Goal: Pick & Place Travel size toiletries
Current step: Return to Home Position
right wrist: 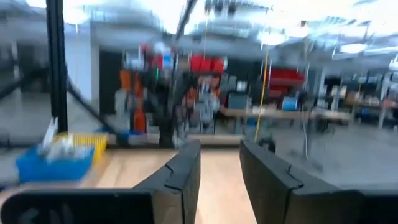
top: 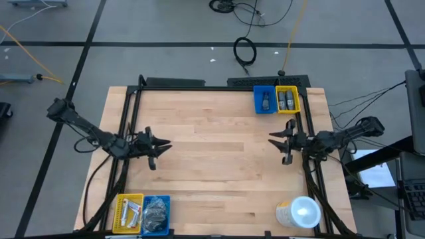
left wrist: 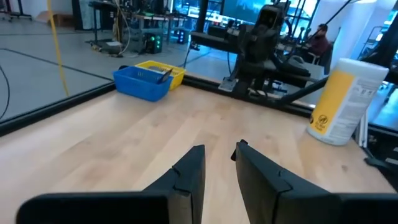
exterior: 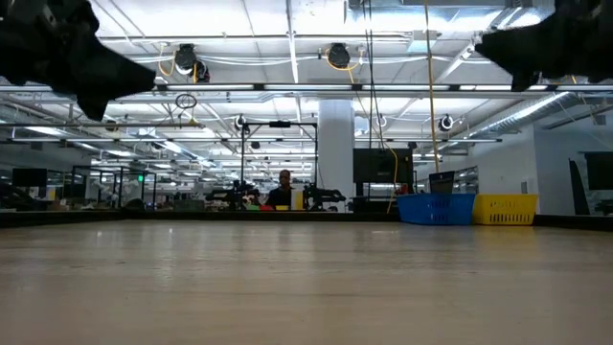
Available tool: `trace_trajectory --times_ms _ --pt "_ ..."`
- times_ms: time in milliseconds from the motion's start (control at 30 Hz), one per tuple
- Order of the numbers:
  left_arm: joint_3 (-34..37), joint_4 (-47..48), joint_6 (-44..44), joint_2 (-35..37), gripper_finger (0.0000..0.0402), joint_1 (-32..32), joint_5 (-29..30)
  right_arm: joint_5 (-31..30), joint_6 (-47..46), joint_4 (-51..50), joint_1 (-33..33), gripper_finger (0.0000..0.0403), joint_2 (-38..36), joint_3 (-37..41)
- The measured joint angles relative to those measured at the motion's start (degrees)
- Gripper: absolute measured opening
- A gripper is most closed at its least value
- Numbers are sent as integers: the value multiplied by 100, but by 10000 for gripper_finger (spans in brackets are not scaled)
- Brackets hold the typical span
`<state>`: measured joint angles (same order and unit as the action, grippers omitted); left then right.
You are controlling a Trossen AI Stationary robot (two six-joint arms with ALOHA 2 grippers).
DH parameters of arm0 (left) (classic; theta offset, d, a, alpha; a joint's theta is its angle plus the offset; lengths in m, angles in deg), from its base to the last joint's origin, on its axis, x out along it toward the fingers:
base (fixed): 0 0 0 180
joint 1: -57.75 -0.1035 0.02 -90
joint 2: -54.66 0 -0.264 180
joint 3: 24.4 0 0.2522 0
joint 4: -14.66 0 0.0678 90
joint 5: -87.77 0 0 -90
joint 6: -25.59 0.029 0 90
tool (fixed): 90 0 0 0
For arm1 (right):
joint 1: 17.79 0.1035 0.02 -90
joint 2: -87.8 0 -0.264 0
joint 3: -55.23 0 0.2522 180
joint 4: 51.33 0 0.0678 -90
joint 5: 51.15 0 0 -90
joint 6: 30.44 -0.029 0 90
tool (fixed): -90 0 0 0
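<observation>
Bright, even light from overhead; one wrist view is blurred.

Rows of ceiling lights (exterior: pixel 287 43) flood the room. The wooden table (top: pixel 212 166) is evenly lit, and the left gripper (top: pixel 161 151) and right gripper (top: pixel 277 147) cast only faint, soft shadows on it. The cup's white lid (top: pixel 307 212) glares. In the low view the near tabletop is out of focus, and the left arm (exterior: pixel 67 48) and right arm (exterior: pixel 551 43) are black silhouettes against the lights. The right wrist view is smeared throughout.

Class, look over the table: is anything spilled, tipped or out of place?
Nothing stands out. The toiletries lie inside their bins, the cup stands upright, and the left gripper and right gripper hang open.
</observation>
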<state>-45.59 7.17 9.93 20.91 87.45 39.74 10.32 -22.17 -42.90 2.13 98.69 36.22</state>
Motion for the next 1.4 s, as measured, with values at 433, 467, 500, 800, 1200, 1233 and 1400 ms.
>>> trace_trajectory --times_ms 433,467,500,800,1200,1233,1400 --pt "665 -544 -171 74 88 59 213 628 -624 -325 18 105 -19 290" --pt "665 -550 -131 85 88 59 281 628 -590 -236 17 105 -25 354" --pt "665 -552 -129 84 88 59 329 616 -584 -175 17 105 -32 425" --pt "659 -613 -369 78 88 59 460 627 -802 -828 44 105 46 433" --pt "659 -607 -418 78 88 59 454 616 -933 -182 44 105 59 439" --pt "659 -607 -418 78 88 59 453 616 -909 -190 44 105 59 439" --pt "659 -602 -416 78 88 59 453 616 -911 -187 44 105 59 442"
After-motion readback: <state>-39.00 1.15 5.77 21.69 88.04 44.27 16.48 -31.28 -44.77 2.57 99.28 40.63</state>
